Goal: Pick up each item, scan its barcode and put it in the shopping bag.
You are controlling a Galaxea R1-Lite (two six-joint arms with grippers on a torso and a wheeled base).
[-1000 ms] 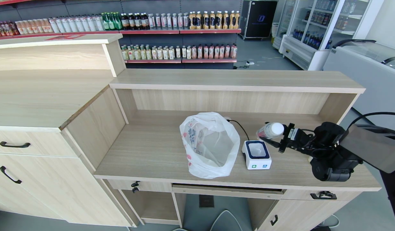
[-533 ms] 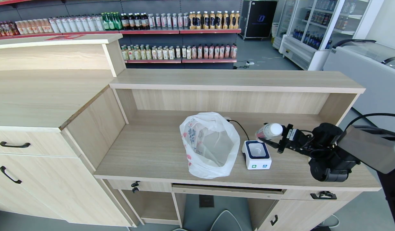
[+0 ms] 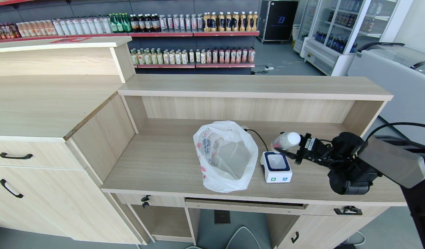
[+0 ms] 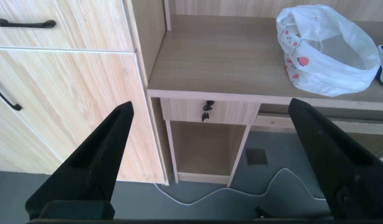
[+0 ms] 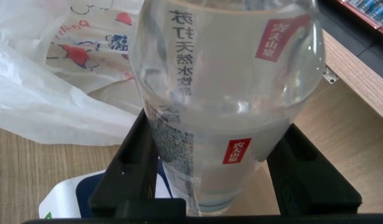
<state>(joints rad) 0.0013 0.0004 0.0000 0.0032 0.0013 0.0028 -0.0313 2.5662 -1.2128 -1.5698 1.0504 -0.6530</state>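
My right gripper point(image 3: 289, 148) is shut on a clear bottle point(image 3: 285, 141) with a white cap, held cap up just above the far edge of the white barcode scanner point(image 3: 275, 167) on the counter. In the right wrist view the bottle point(image 5: 225, 99) is clamped between the black fingers point(image 5: 135, 162), with the scanner point(image 5: 73, 199) and the bag point(image 5: 60, 74) beneath. The white shopping bag point(image 3: 226, 155) stands open left of the scanner. My left gripper point(image 4: 210, 155) is held open in front of the counter, fingers point(image 4: 85, 162) wide apart, facing the drawer and open cubby under the counter.
The counter point(image 3: 164, 162) has a raised back shelf point(image 3: 254, 86) and a taller cabinet point(image 3: 43, 103) at the left. A black cable point(image 3: 257, 136) runs from the scanner toward the back wall. Drawers with handles point(image 3: 347, 210) sit under the counter edge.
My right gripper has barely moved, still holding the bottle by the scanner's far edge. The bag and scanner have stayed put.
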